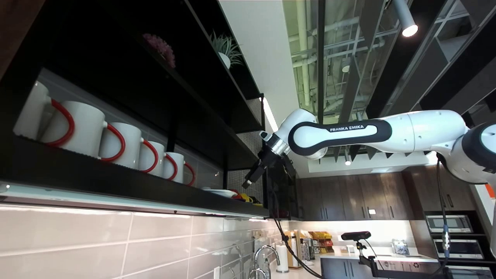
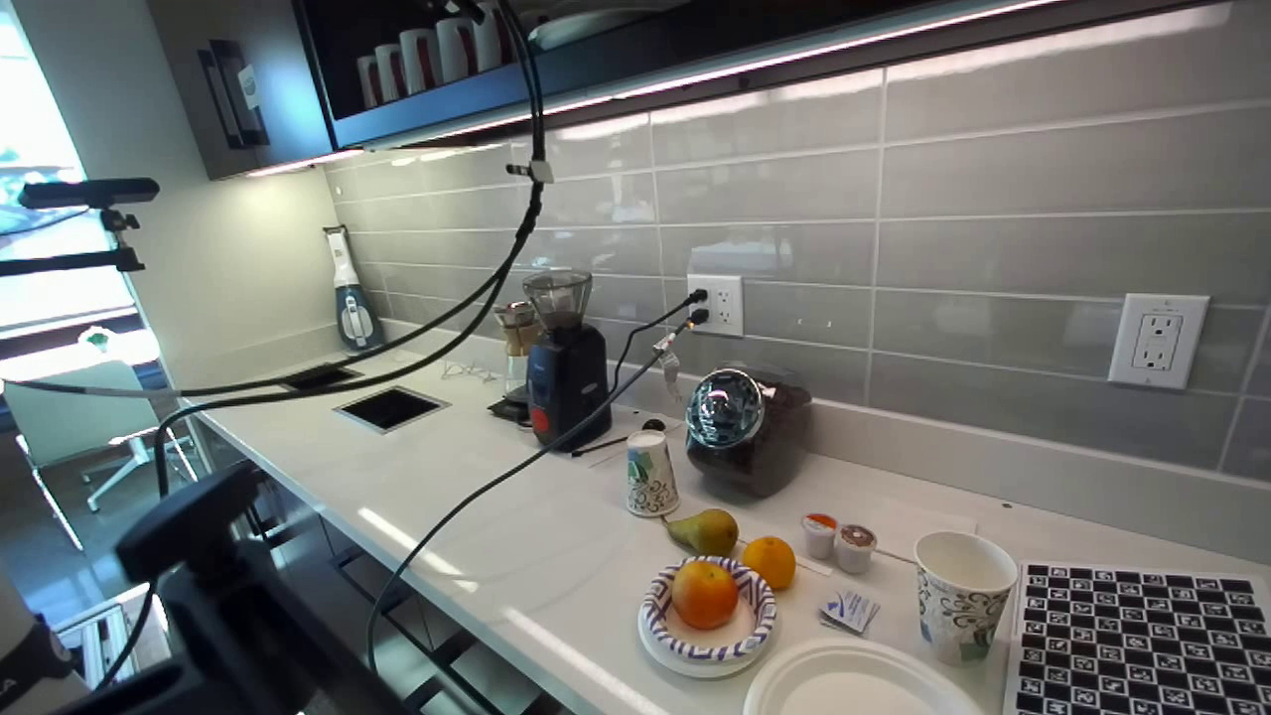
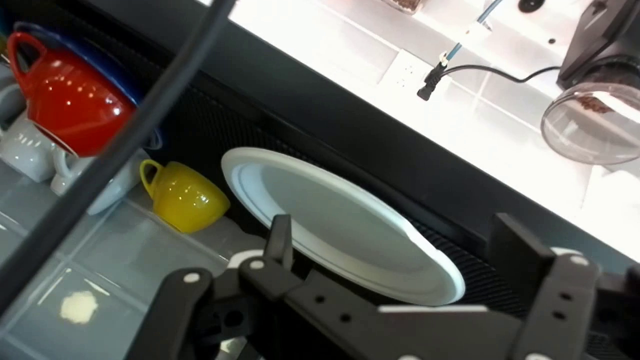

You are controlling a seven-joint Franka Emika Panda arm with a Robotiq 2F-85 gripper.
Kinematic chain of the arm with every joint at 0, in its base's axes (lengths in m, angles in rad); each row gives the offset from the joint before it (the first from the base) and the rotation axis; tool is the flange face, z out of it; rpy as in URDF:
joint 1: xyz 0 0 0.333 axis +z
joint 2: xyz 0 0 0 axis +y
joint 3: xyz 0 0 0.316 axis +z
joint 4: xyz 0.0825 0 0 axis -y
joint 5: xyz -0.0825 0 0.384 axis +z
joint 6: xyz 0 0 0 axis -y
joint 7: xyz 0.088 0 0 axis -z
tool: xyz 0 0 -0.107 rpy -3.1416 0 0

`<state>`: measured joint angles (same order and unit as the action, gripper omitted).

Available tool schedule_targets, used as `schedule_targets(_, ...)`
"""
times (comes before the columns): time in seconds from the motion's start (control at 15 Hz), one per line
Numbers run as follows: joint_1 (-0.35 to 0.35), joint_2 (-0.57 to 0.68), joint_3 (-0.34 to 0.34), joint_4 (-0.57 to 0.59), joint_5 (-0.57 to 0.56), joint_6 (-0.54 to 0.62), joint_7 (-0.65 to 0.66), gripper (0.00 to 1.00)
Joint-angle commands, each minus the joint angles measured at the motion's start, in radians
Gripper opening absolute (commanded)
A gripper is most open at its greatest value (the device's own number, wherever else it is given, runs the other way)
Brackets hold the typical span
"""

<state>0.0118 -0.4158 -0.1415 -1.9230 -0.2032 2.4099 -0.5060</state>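
Note:
My gripper [image 3: 395, 235] stands open in the wrist view, with nothing between its fingers. Beyond them lies a white oval-looking plate [image 3: 340, 215] on the dark ribbed shelf surface, its rim dented on one side. The left finger [image 3: 281, 237] overlaps the plate's rim in this view; contact cannot be judged. Beside the plate is a yellow cup [image 3: 190, 200], then a red cup [image 3: 75, 105] with a blue dish behind it. In an exterior view the gripper [image 1: 270, 175] hangs in front of the shelf's far end, above and beyond the plate [image 1: 220, 192].
White mugs [image 1: 81, 128] with red handles line the black shelf [image 1: 116, 180]. A dark cable [image 3: 120, 140] crosses the wrist view. Below, the counter holds a patterned bowl [image 2: 760, 601] with fruit, a pear [image 2: 707, 532], a paper cup [image 2: 961, 596] and a coffee grinder [image 2: 568, 382].

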Motion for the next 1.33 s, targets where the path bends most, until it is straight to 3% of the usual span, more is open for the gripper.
schedule_targets(0.0,0.025,-0.074,-0.034,-0.118,0.115,0.112,0.056,1.0)
schedule_targets(0.4,0.058,-0.121,-0.09,-0.196,0.305,0.183,0.098,1.0)
schedule_targets(0.87,0.021,-0.146,-0.095,-0.24,0.315,0.2,0.198,1.0)
schedule_targets(0.93,0.024,-0.117,-0.094,-0.201,0.292,0.171,0.178,1.0)
schedule_targets(1.27,0.021,-0.124,-0.094,-0.217,0.293,0.179,0.195,1.0)
